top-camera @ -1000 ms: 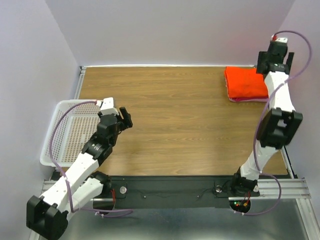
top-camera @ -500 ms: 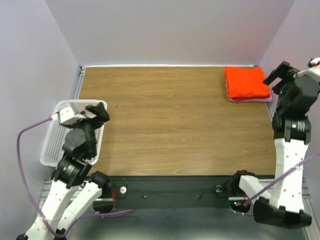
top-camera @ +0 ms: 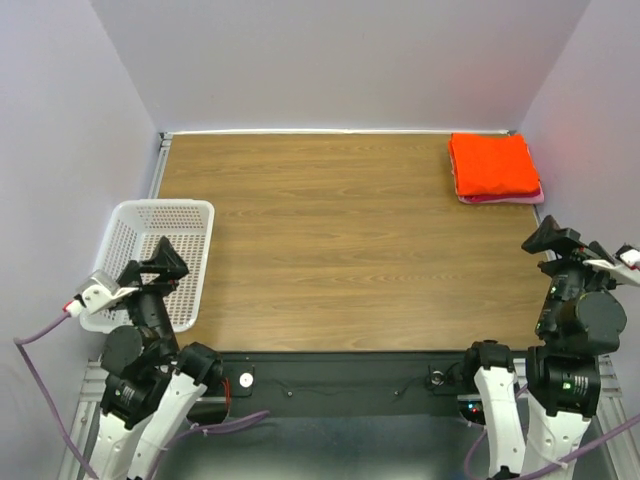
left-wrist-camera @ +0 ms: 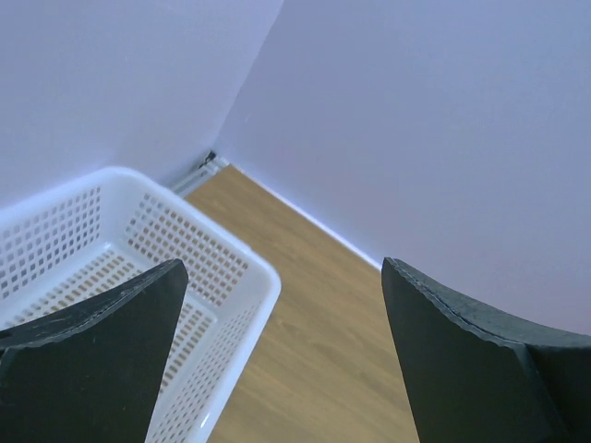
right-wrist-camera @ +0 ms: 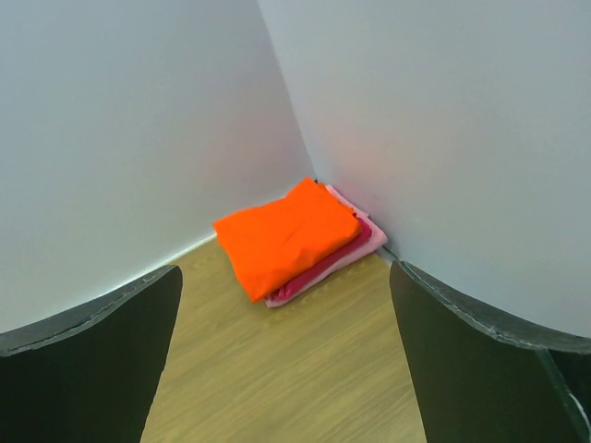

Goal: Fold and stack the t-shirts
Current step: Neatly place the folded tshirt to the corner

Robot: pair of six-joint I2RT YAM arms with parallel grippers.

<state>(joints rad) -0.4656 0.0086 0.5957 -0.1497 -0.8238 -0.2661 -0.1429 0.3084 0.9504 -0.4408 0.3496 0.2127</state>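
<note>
Arms (top-camera: pixel 140 360) (top-camera: pixel 578 330) crouch folded at the table's (top-camera: pixel 350 250) near edge, left fingers (left-wrist-camera: pixel 92 369) and right fingers (right-wrist-camera: pixel 83 369) wide apart, empty.

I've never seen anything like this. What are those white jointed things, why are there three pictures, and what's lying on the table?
Those are a left arm and a right arm of a robot, bolted to the table. One picture looks down from above; the others come from wrist cameras, so the dark shapes are the left fingers and right fingers, open, holding nothing. In the far right corner an orange shirt lies folded on a pink shirt. A white basket sits at the left.
</note>
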